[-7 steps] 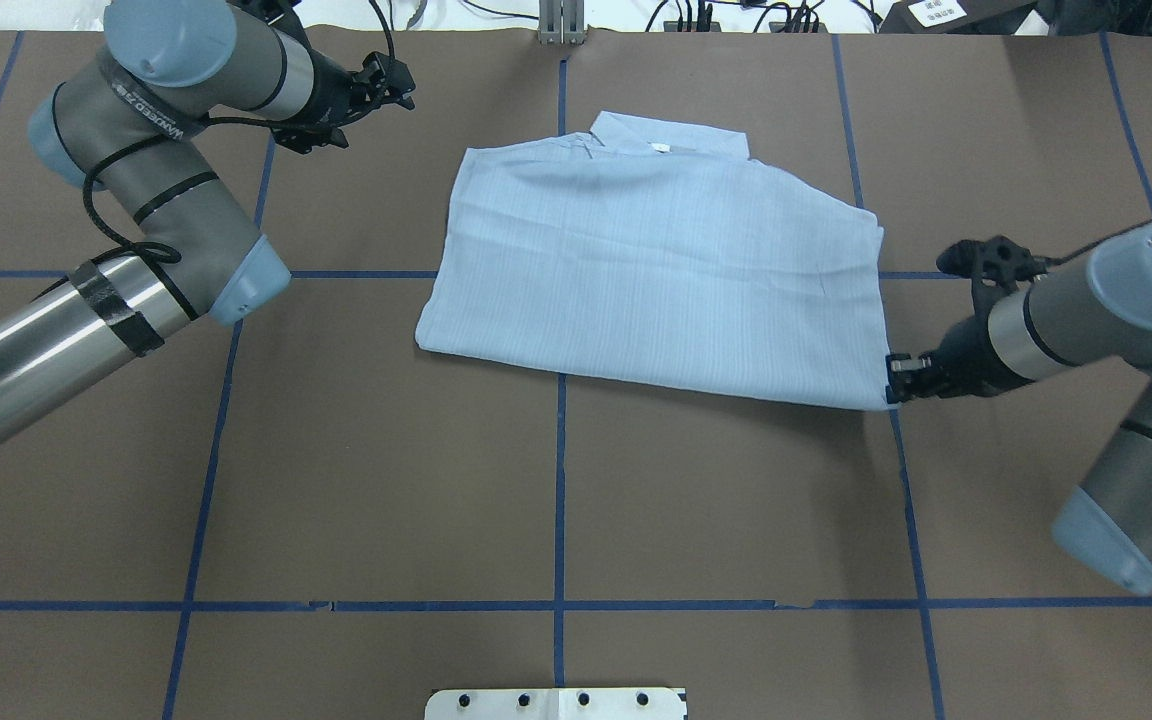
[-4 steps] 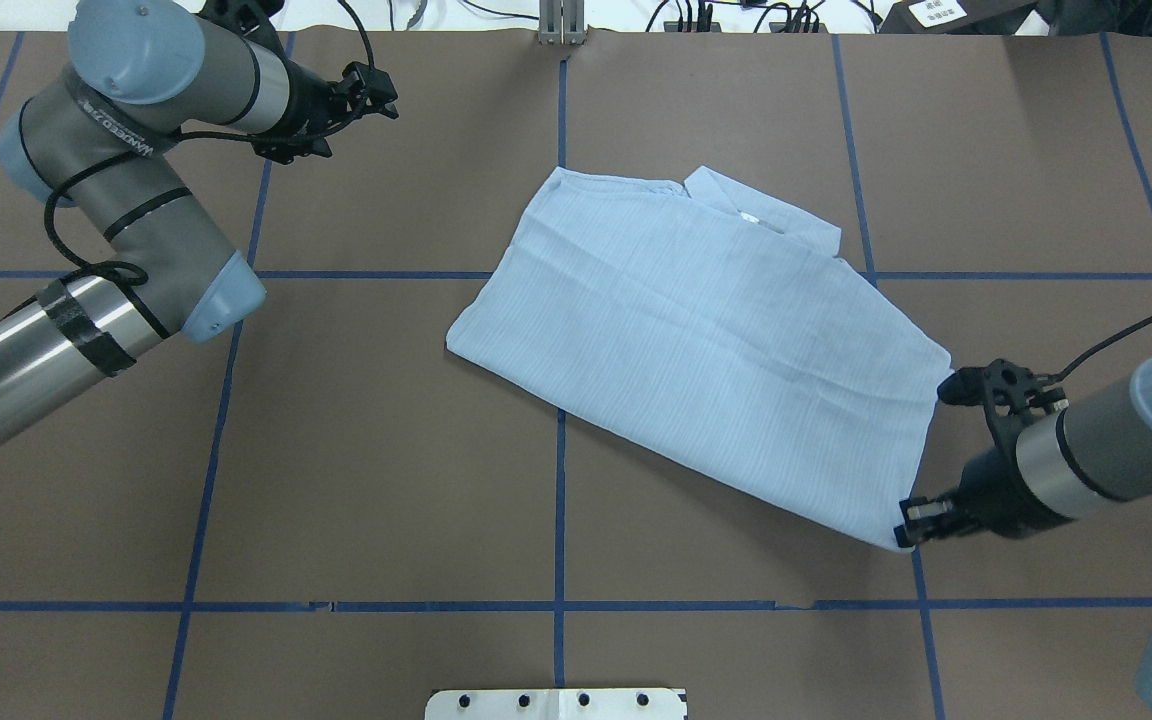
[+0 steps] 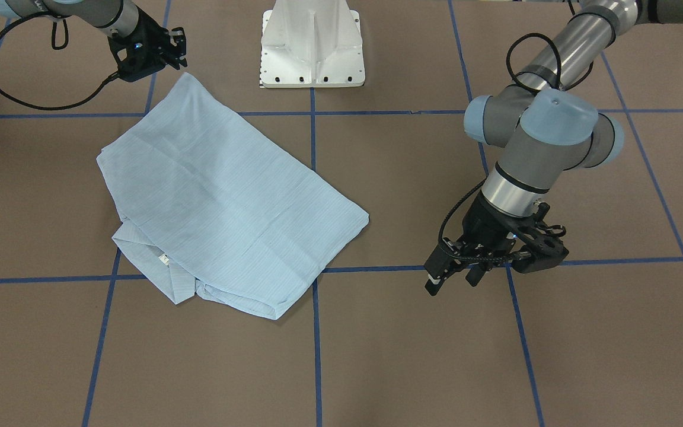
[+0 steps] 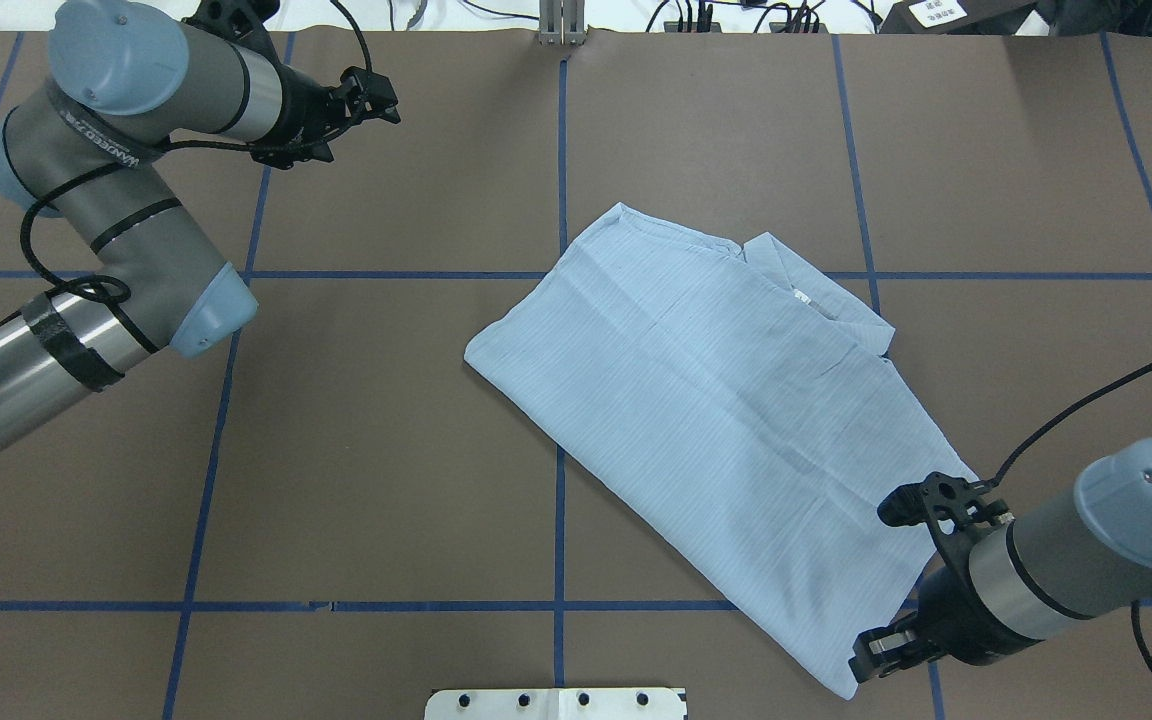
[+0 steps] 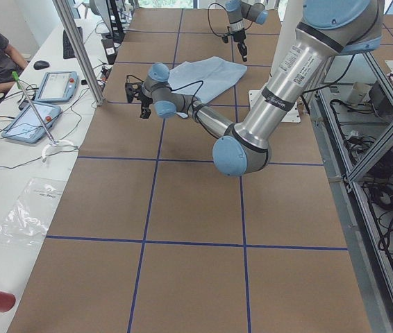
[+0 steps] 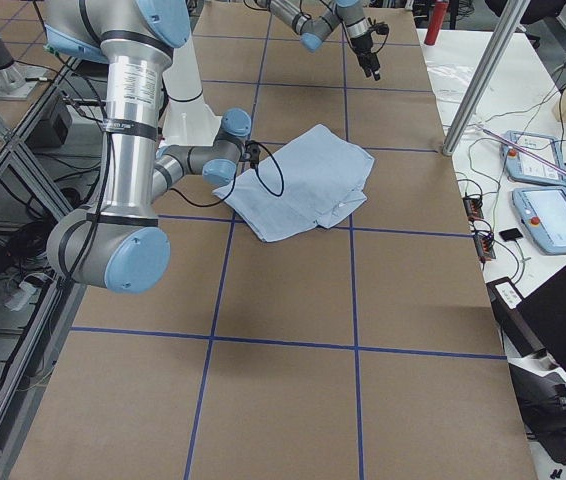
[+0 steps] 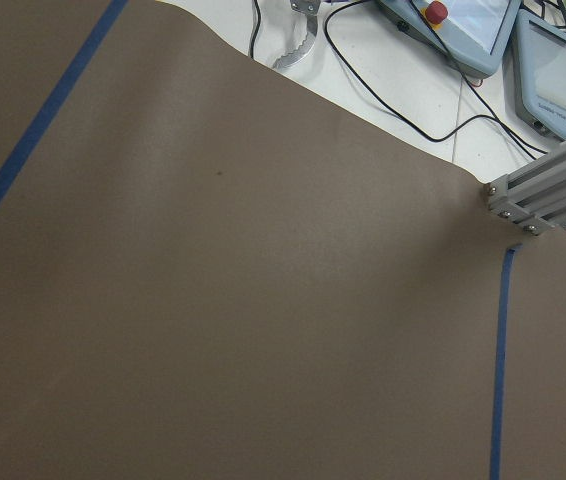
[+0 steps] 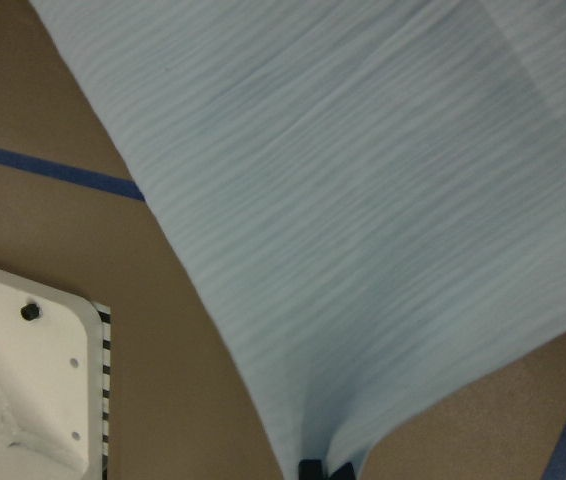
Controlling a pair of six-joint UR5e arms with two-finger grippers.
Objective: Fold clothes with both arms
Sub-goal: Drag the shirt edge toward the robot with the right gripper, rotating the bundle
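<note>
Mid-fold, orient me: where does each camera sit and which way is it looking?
Front-facing: across the table, facing the robot; left arm, right arm, pedestal, shirt.
Overhead: behind the robot, looking down; both arms.
Exterior left: table's left end; left arm near.
Exterior right: table's right end; right arm near.
Left wrist: bare table top, no body.
Right wrist: shirt fabric, pedestal corner.
Shared: shirt everywhere except left wrist.

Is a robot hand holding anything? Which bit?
The right gripper pinches one corner of the pale blue striped fabric shirt; the left gripper holds nothing.
</note>
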